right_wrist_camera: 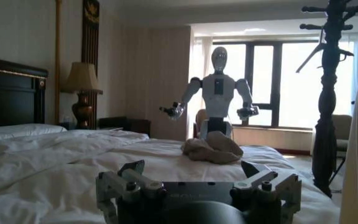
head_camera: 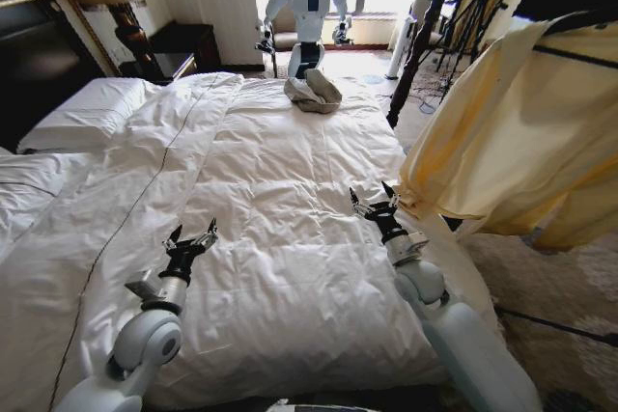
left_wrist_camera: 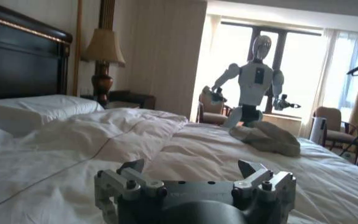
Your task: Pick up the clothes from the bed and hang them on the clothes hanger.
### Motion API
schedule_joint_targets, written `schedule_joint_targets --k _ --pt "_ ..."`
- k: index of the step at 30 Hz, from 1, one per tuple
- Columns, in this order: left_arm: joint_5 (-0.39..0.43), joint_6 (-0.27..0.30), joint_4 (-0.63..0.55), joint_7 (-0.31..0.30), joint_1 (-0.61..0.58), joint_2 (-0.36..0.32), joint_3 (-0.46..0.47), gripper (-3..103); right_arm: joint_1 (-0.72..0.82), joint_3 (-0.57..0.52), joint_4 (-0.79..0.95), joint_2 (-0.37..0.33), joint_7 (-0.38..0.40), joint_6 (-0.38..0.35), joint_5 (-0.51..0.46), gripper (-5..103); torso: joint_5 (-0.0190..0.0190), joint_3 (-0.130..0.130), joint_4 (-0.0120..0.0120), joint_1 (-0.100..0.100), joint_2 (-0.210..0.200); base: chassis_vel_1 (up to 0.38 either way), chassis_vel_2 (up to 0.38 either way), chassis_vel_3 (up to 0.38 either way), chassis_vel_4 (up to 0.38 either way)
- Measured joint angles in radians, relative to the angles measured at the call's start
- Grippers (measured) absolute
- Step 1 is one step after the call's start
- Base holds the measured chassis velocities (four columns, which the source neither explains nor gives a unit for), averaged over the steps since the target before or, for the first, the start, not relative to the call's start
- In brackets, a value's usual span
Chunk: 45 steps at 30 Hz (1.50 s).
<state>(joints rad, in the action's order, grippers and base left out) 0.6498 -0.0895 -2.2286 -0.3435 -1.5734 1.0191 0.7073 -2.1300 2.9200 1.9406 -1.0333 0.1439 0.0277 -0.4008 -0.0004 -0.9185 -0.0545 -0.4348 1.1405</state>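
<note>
Bed (head_camera: 290, 200): white quilted duvet, dark posts.
Clothes (head_camera: 512, 132): pale yellow shirt, hung on the black clothes hanger (head_camera: 570, 50) off the bed's right side, clear of the duvet.
Left gripper (head_camera: 191, 241): above the bed's near half, fingers wide, holding nothing.
Right gripper (head_camera: 375, 205): near the bed's right edge, just beside the shirt's hem, fingers wide, holding nothing.
Grey-beige bundle (head_camera: 313, 92): at the bed's far end.

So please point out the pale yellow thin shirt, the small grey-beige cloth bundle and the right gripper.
pale yellow thin shirt (head_camera: 502, 132): head view, hanging body fabric.
small grey-beige cloth bundle (head_camera: 313, 92): head view, its middle.
right gripper (head_camera: 375, 202): head view, between fingertips.
</note>
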Motion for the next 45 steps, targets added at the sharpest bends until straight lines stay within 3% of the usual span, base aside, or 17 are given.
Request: schedule_joint_targets --k 6,21,45 --pt "-0.056 -0.051 -0.046 0.053 -0.059 0.071 0.074 100 0.018 -0.001 0.055 0.023 0.0 -0.049 -0.033 100 0.0001 0.0 0.0003 0.0 0.0 0.0 0.0 0.0 0.0" --pt "-0.083 -0.055 -0.127 0.135 -0.129 0.209 0.107 100 0.16 -0.067 0.141 0.032 -0.012 -0.07 -0.025 100 0.0001 0.0 0.0001 0.0 0.0 0.0 0.0 0.0 0.0" --pt "-0.084 -0.064 -0.137 0.137 -0.141 0.209 0.114 100 0.176 -0.074 0.149 0.024 -0.017 -0.065 -0.014 100 0.0 0.0 0.0001 0.0 0.0 0.0 0.0 0.0 0.0"
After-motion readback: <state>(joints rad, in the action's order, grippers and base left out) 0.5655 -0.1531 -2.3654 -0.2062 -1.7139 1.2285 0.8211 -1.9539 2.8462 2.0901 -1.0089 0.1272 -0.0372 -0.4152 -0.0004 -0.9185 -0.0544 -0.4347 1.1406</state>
